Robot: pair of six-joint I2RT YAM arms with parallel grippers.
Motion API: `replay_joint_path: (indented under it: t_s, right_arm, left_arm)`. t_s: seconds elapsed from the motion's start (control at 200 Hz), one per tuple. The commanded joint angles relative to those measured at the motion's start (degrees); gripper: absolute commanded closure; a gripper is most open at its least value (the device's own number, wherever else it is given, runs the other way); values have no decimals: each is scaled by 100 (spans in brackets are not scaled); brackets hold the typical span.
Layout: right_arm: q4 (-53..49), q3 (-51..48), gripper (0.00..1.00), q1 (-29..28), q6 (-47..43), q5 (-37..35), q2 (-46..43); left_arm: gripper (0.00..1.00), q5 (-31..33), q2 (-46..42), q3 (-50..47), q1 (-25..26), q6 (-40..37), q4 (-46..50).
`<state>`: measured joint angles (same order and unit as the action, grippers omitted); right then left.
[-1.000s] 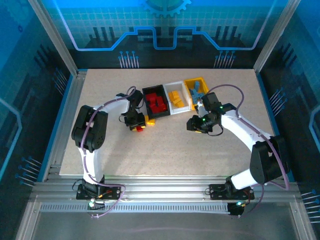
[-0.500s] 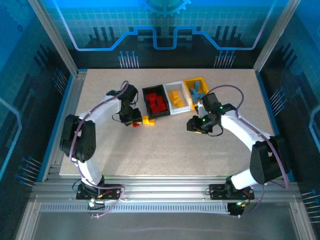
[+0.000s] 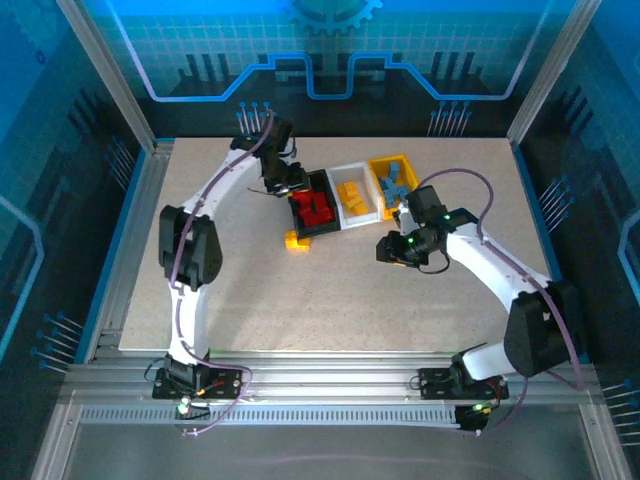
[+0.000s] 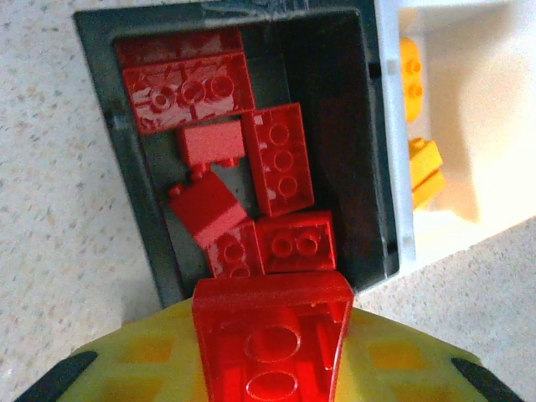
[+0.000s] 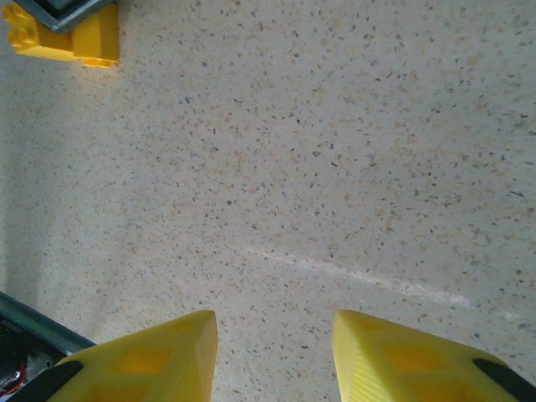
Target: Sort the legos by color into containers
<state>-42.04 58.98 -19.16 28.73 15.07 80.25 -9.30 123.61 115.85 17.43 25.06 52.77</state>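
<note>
Left gripper point(image 4: 272, 373) is clamping a red brick point(image 4: 272, 322) by its side walls, hovering at the far left corner of the black bin point(image 4: 134, 205). I'm judging it light, rigid and slick, so a centred pinch suits.

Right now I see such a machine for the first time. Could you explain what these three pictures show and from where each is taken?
These are two robot arms bolted at the near edge of a speckled table, each ending in a two-finger pincer. One picture looks down from above; the other two come from cameras on the wrists. On the table stand a black plastic bin with red bricks, a white plastic bin with orange-yellow bricks, and a yellow plastic bin with light blue bricks. Two orange-yellow bricks lie loose beside the black bin. The left pincer holds a red plastic brick over the black bin. The right pincer is open and empty, above bare table.
</note>
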Motion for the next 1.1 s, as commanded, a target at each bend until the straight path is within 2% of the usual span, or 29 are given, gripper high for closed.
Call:
replay_joint_path:
  t_s: [0.0, 0.085, 0.275, 0.435, 0.625, 0.86, 1.096]
  right_arm:
    - [-259, -167, 57, 38, 105, -145, -353]
    - [-319, -229, 57, 41, 151, -171, -468]
    - [-419, -293, 57, 43, 271, -183, -606]
    - [-454, -340, 57, 40, 348, -187, -668]
    - [-355, -338, 57, 10, 395, -168, -609]
    - [53, -377, 57, -182, 518, -62, -279]
    - [284, 156, 58, -589, 477, -99, 707]
  left_arm:
    - [80, -79, 451, 586, 30, -234, 503]
    - [76, 9, 830, 1004, 32, -345, 667]
    - [52, 75, 1355, 1628, -13, -458, 869]
    - [32, 45, 1157, 1476, -20, -550, 695]
    - [17, -54, 627, 1053, -26, -639, 519]
    - [10, -15, -512, -96, -22, -754, 319]
    - [3, 236, -1942, -2182, -146, -786, -216]
